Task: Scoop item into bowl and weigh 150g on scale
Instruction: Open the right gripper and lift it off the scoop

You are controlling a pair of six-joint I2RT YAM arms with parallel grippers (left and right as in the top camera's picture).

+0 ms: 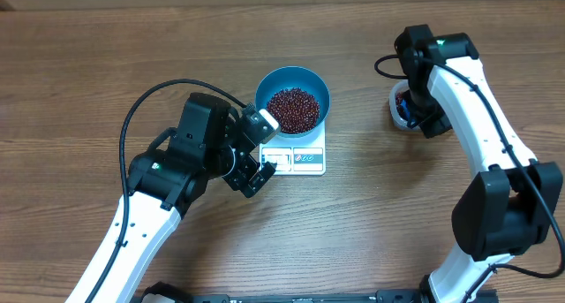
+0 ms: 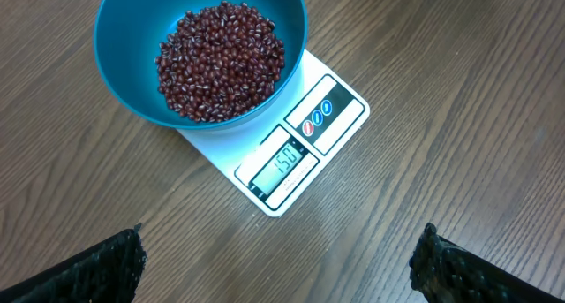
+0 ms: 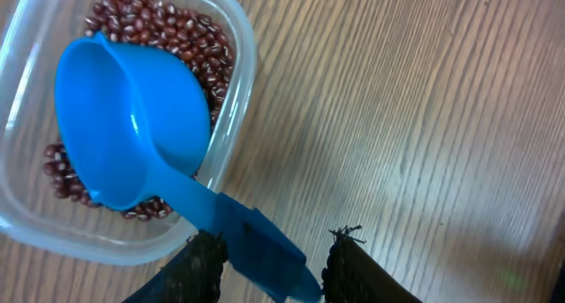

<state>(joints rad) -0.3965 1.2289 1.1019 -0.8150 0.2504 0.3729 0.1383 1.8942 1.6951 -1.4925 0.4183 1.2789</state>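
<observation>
A wooden table [image 1: 88, 56] seen from above, with two robot arms reaching in from the near edge. Near the middle, a round deep blue bowl [image 1: 265, 89] is sitting on a small white kitchen scale [image 1: 305, 157], covering its far part. A heap of small dark red-brown beans [image 1: 293, 109] is filling the bottom of the bowl. The scale's display window [image 2: 284, 166] and buttons are facing the near side; in the left wrist view the digits are looking like 150, though they are small and slanted.

The left claw [image 1: 262, 150] is hanging just beside the scale's left near corner, its two fingers standing wide apart and holding nothing. From its own camera, the bowl and scale are lying ahead of the spread fingertips [image 2: 115, 263], apart from them.

Well to the right, the right claw [image 3: 274, 268] is hovering over a clear plastic tub [image 3: 243, 73] holding more beans. A blue scoop [image 3: 124, 117] is lying in the tub, its handle reaching out over the rim and passing between the claw's fingers. The fingers are standing fairly narrow around the handle, but whether they are pressing on it cannot be told.
</observation>
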